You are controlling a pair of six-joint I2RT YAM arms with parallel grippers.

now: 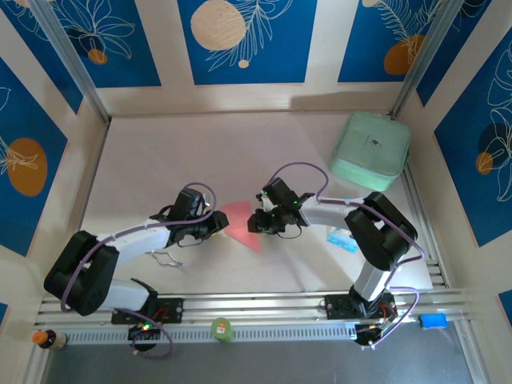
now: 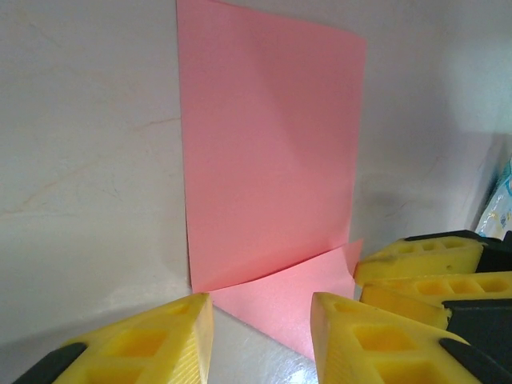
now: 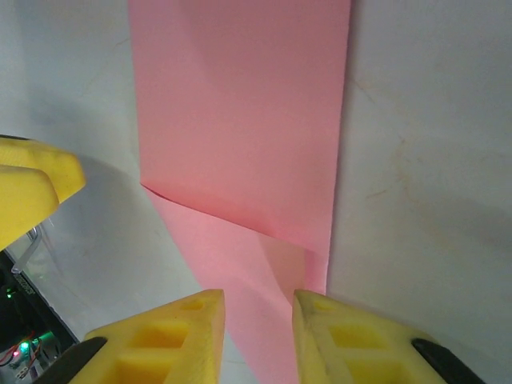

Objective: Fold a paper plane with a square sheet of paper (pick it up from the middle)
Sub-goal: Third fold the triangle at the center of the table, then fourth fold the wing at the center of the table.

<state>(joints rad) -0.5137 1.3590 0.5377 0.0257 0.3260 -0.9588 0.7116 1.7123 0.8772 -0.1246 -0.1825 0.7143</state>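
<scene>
The pink-red sheet of paper lies flat on the table between the two arms. It is folded into a narrow strip, with a corner flap turned over into a point at the near end. My left gripper stands at its left edge, open. In the left wrist view the flap lies on the table between the yellow fingertips of the left gripper, ungripped. My right gripper is at the paper's right edge, open. Its wrist view has the paper running under the gap of the right gripper.
A mint-green rounded case sits at the back right. A blue-and-white packet lies beside the right arm. A bent wire clip rests near the left arm. The rail along the front edge carries a green object.
</scene>
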